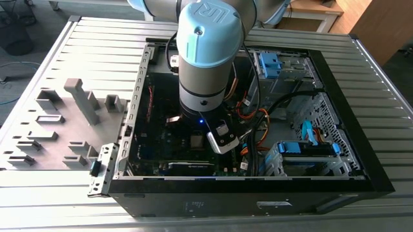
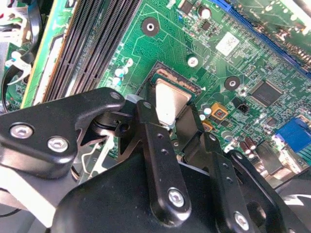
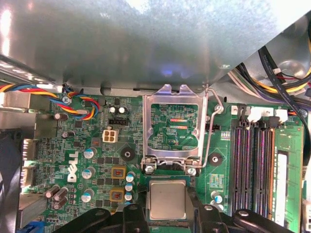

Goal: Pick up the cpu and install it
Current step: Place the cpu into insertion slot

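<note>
Slatted table [image 1: 84, 48], open PC case [image 1: 380, 179] on it. End effector [image 2: 169, 112] narrow, pinching the cpu [image 2: 171, 94] by its edges at the socket [image 2: 167, 76]; can't tell if it's seated. Retention frame [image 3: 175, 128] is flipped open. Risk: tilt or offset bends socket pins, and a skewed release leaves the chip cocked.

one cpu [image 3: 167, 200], one motherboard [image 2: 165, 48], one case [image 1: 258, 194]

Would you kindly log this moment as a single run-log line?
gripper: shut on cpu | cpu position: at socket, seating unclear | load plate: raised open
</note>
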